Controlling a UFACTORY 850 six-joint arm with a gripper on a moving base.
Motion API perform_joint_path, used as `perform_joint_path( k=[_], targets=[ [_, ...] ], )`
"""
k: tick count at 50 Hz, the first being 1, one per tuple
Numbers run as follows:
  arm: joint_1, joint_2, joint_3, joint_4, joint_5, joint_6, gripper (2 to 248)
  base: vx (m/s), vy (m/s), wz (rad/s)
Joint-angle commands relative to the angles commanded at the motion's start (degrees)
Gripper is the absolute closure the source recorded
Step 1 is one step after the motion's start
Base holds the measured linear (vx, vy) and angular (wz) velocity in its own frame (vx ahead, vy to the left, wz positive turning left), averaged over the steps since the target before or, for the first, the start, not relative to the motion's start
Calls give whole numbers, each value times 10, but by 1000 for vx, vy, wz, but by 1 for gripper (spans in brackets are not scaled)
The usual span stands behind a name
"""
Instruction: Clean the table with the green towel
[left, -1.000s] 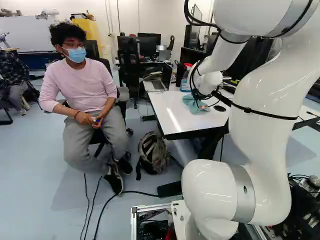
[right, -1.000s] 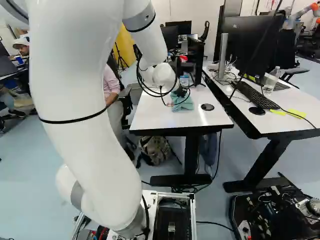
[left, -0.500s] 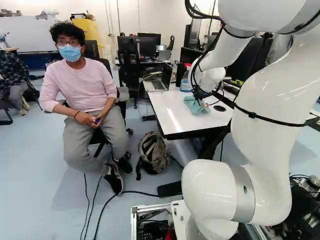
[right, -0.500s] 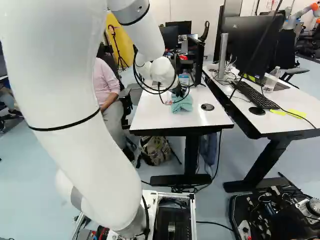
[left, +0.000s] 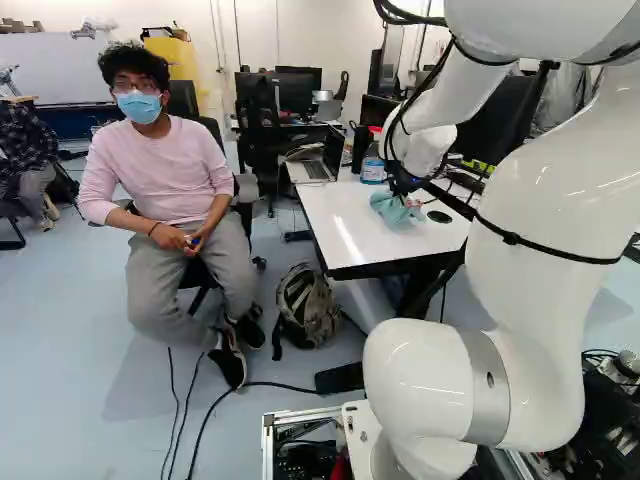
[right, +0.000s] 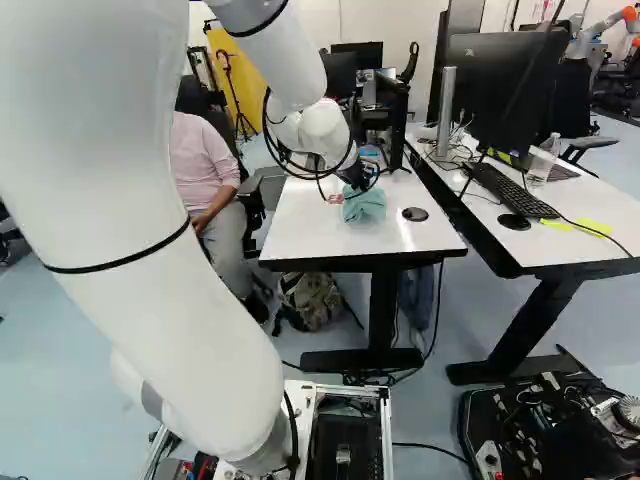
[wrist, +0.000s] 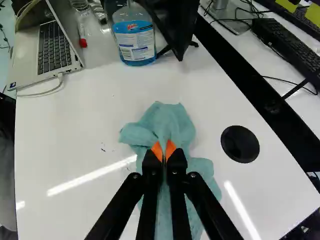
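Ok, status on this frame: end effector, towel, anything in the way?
End effector shut on green towel. Towel bunched on white table. Blue bottle and laptop ahead, neither touching towel.

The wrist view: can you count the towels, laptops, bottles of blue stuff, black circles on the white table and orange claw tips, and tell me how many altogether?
Green towel: 1
Laptop: 1
Blue bottle: 1
Black circle: 1
Orange tips on the claw: 2
Total: 6
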Motion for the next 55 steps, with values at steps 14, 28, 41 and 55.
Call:
perform_joint_path(
  k=[14,28,41,55],
  targets=[
    [-13,14,-5,0,-24,0,222,0,0,0],
    [-23,26,-14,0,-58,0,222,0,0,0],
    [-40,14,-29,0,-67,0,222,0,0,0],
    [-63,-4,-49,0,-67,0,222,0,0,0]
  ],
)
